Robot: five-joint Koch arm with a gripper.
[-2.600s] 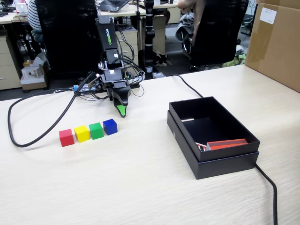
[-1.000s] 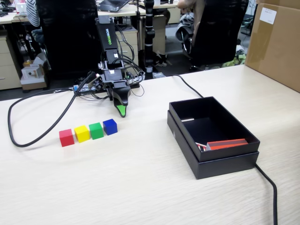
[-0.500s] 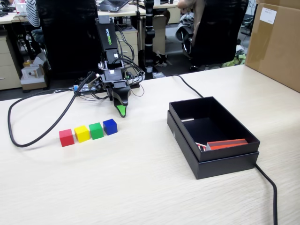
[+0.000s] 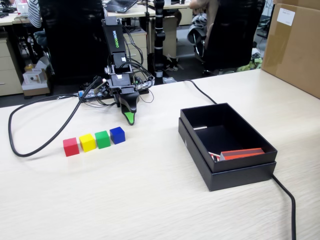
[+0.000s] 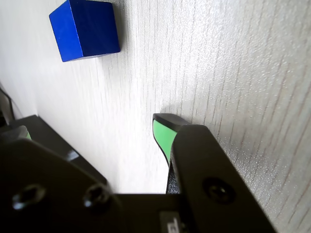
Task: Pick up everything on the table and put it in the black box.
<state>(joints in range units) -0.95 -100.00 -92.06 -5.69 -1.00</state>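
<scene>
Four cubes sit in a row on the table (image 4: 150,200): red (image 4: 71,146), yellow (image 4: 87,142), green (image 4: 102,139) and blue (image 4: 117,135). My gripper (image 4: 130,119) points down at the table just behind the blue cube, touching none of them. In the wrist view the blue cube (image 5: 85,29) lies ahead at the upper left. The gripper (image 5: 92,128) is open there, with bare table between its green-padded fingers (image 5: 161,136) and nothing held. The black box (image 4: 227,162) stands open to the right, with a red-orange strip (image 4: 242,153) inside.
A thick black cable (image 4: 45,142) loops on the table left of the cubes. Another cable (image 4: 285,195) runs past the box toward the front right. A brown carton (image 4: 295,45) stands at the back right. Wires cluster at the arm's base (image 4: 100,92).
</scene>
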